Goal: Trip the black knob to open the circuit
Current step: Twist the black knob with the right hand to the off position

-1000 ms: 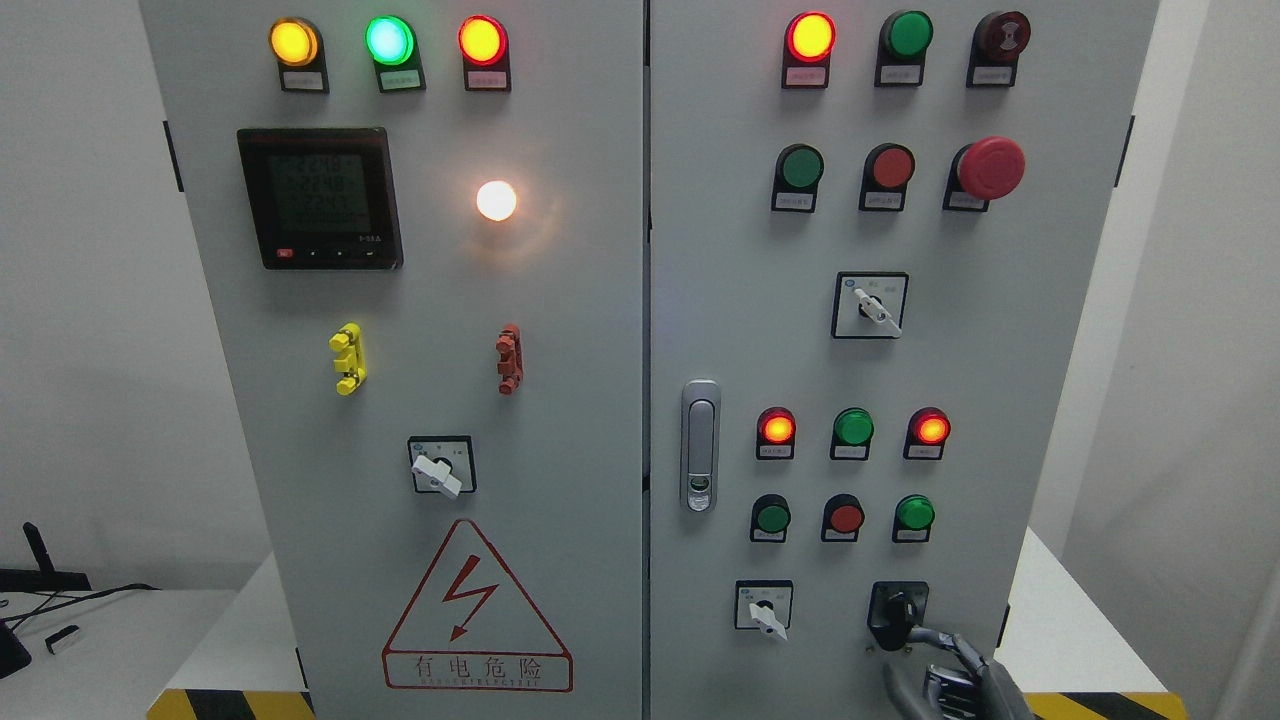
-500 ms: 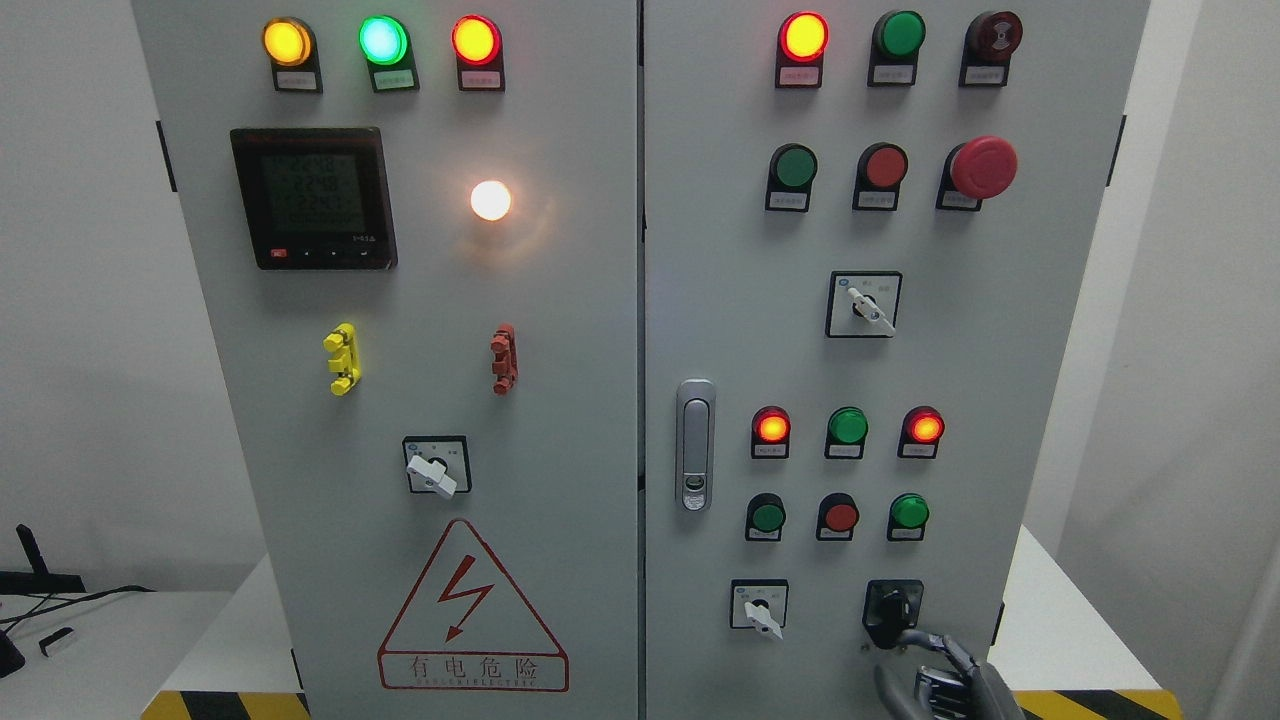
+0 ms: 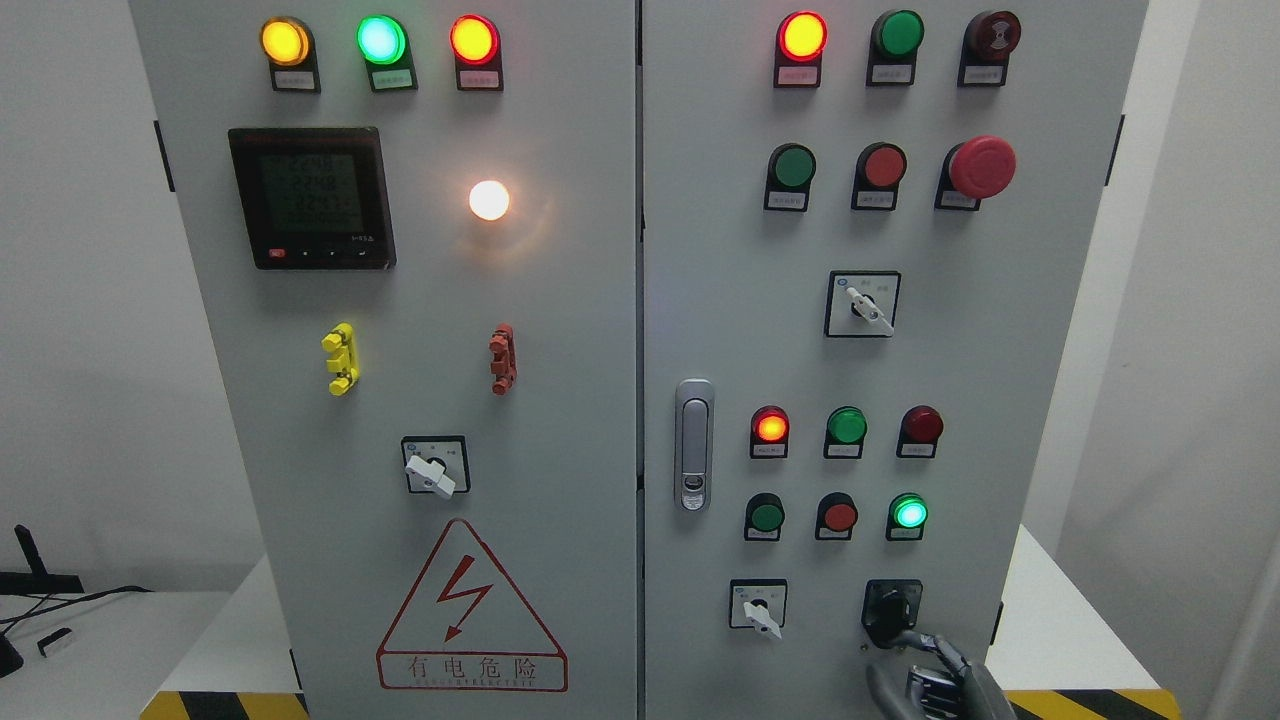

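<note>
Right red lamp point(image 3: 921, 425) now dark; right hand's fingers point(image 3: 925, 640) touching black knob point(image 3: 890, 606).

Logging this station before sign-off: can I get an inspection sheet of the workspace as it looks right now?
Surface: grey double-door electrical cabinet standing on a white table with a yellow-black hazard stripe.
Job's things: black rotary knob at the lower right of the right door; above it the round red lamp is dark and the round green lamp is lit.
Clutter: small dark and white items on the table at far left.
Grippers: grey right hand at the bottom edge, fingers reaching up to the knob; whether they grip it cannot be told. Left hand not seen.
Cables: black leads at far left.
Surroundings: plain white walls.
</note>
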Controlling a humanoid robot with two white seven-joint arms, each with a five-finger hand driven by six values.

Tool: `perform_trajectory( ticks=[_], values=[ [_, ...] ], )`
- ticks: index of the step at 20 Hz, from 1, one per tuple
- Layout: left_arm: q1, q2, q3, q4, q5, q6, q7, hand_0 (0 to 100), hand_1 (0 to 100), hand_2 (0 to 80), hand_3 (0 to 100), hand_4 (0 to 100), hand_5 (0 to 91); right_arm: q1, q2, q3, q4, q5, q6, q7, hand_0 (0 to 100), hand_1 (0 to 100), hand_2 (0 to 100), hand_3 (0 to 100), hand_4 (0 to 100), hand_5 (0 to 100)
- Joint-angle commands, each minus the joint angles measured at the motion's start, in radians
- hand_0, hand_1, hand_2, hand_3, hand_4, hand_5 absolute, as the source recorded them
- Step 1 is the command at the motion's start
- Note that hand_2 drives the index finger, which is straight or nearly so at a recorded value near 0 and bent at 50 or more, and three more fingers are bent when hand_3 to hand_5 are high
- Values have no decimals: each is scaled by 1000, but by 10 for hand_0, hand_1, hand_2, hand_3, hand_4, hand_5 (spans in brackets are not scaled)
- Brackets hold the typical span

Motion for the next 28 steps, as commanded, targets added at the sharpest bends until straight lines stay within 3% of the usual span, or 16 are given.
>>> perform_trajectory(
  ticks=[1,28],
  values=[
    [0,0,0,0,-31,1,-1,120,389,0,0,0,0,1,10,2,-1,0,-1,-3,392,749,386,1000,1000,942],
    [0,0,0,0,-31,1,-1,120,389,0,0,0,0,15,-20,-70,16,12,-4,17,386,742,387,1000,1000,942]
  ],
)
